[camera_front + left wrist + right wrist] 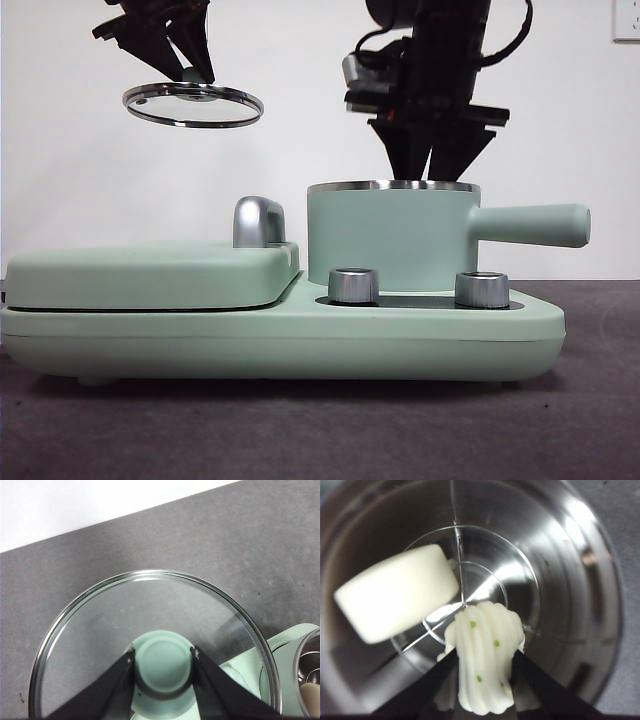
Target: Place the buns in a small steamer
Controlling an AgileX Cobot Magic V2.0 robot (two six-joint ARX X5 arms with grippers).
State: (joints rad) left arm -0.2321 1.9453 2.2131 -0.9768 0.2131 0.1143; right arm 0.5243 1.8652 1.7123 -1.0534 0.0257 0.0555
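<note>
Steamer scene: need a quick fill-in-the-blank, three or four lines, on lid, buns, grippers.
1. The left gripper holds the glass lid by its green ____.
2. The right gripper is shut on the ____ bun.
3. The smooth oblong bun lies inside the ____.
4. The small steamer has its lid ____.

Missing words: knob; ridged; steamer; off

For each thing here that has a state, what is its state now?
small steamer: uncovered, on the base.
glass lid: lifted off, held by its knob in the left gripper.
smooth bun: lying inside the steamer.
ridged bun: held by the right gripper inside the steamer.
griddle lid: closed.
</note>
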